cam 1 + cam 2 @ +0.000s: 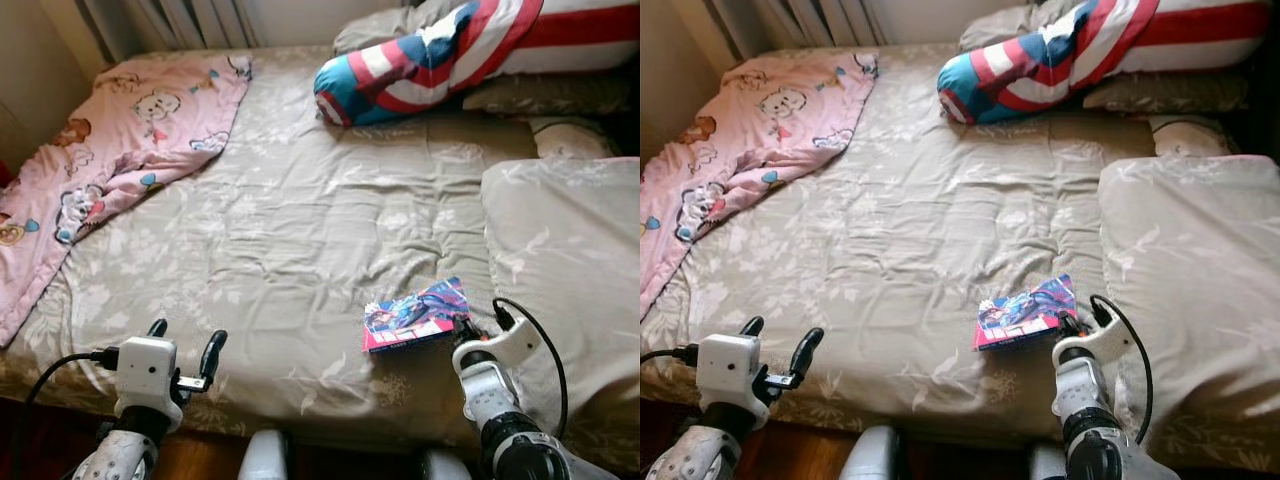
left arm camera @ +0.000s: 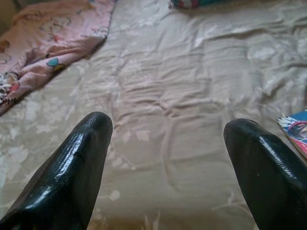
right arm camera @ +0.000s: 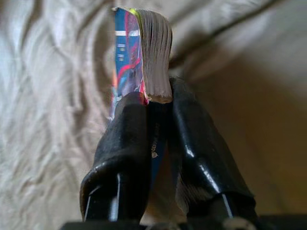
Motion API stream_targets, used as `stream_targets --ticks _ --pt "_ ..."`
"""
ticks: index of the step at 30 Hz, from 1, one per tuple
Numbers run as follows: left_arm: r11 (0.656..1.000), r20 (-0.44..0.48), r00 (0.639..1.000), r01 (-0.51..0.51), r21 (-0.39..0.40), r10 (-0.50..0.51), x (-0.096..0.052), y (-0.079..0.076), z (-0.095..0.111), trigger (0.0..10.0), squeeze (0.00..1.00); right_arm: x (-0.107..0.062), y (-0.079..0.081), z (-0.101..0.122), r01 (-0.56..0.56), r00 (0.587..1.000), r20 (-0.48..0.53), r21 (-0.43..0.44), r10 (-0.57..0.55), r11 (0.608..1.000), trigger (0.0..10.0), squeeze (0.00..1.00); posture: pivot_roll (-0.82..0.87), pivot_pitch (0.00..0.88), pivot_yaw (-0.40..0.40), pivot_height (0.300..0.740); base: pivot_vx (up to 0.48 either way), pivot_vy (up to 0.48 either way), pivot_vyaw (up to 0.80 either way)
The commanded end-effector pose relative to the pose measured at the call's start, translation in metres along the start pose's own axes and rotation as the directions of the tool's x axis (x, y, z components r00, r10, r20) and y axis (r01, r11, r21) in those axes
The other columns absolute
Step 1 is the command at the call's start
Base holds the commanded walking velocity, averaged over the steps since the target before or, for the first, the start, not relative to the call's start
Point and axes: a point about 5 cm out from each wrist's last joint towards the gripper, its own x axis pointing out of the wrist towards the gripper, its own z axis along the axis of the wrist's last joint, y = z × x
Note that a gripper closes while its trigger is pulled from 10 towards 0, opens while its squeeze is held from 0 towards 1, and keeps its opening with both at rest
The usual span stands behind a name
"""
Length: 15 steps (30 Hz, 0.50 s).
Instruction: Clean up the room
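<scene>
Right gripper [image 3: 156, 103], my own, pinches the thin colourful paperback comic [image 1: 415, 315] just above the beige floral bedspread [image 1: 300, 250] ahead, already lifted.

Soft daylight, dark corners, blurred wrist close-ups

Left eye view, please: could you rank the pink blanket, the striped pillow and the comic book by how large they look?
1. Pink blanket, largest.
2. Striped pillow, cut off by the frame's edge.
3. Comic book, smallest, despite lying nearest the camera, held in the right gripper.
</scene>
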Motion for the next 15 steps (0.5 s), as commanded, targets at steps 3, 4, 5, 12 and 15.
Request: stream_targets --ticks 3,4,5,12,15 --pt "1.0 -0.02 1.0 0.011 0.011 -0.011 -0.006 0.003 0.007 10.0 0.0 -0.005 -0.016 -0.008 0.084 0.996 -0.029 0.011 -0.083 0.996 10.0 0.0 0.27 0.299 0.125 0.658 0.0 0.0 0.0" --pt "1.0 -0.022 1.0 0.013 0.012 -0.013 -0.006 0.003 0.008 10.0 0.0 -0.005 -0.017 -0.009 0.091 0.995 -0.032 0.017 -0.09 0.996 10.0 0.0 0.27 0.302 0.126 0.658 0.0 0.0 0.0" --pt "1.0 -0.026 1.0 0.015 0.012 -0.015 -0.007 0.003 0.008 10.0 0.0 -0.006 -0.018 -0.01 0.095 0.995 -0.034 0.022 -0.095 0.995 10.0 0.0 0.27 0.305 0.126 0.658 0.0 0.0 0.0" --pt "1.0 -0.054 0.998 0.024 0.013 -0.023 -0.013 0.003 0.009 10.0 0.0 -0.012 -0.03 -0.02 0.157 0.986 -0.061 0.049 -0.154 0.986 10.0 0.0 0.27 0.323 0.134 0.658 0.0 0.0 0.0" --pt "0.999 -0.061 0.998 0.032 0.014 -0.032 -0.015 0.003 0.01 10.0 0.0 -0.013 -0.033 -0.023 0.17 0.984 -0.064 0.062 -0.166 0.984 10.0 0.0 0.28 0.33 0.139 0.658 0.0 0.0 0.0"
